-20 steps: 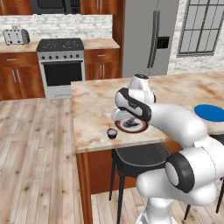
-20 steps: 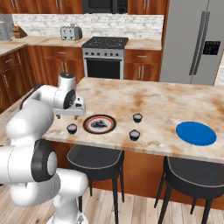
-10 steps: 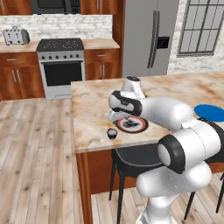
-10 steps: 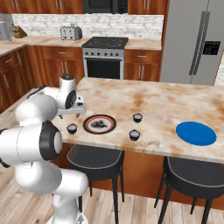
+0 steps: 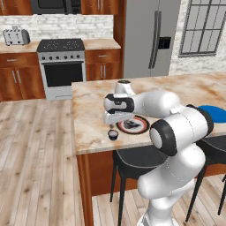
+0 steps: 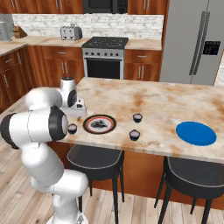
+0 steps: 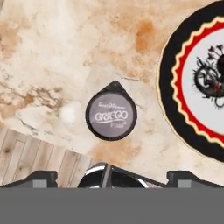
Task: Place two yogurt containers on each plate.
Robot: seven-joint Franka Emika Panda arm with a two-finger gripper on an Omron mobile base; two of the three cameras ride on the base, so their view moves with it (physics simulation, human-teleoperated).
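The fingers (image 7: pixel 111 175) hang spread wide and empty over the marble desk (image 5: pixel 92 128), right above a yogurt cup (image 7: pixel 111 116) whose grey lid reads "GRIEGO". That cup (image 5: pixel 113 134) sits near the desk's front edge, just beside the black plate (image 5: pixel 133 125) with the red-orange ring, not touching it. From the right base view, two more yogurt cups (image 6: pixel 137 117) (image 6: pixel 134 135) stand between that plate (image 6: pixel 99 124) and the blue plate (image 6: pixel 196 133), which lies well apart. Neither plate carries a cup.
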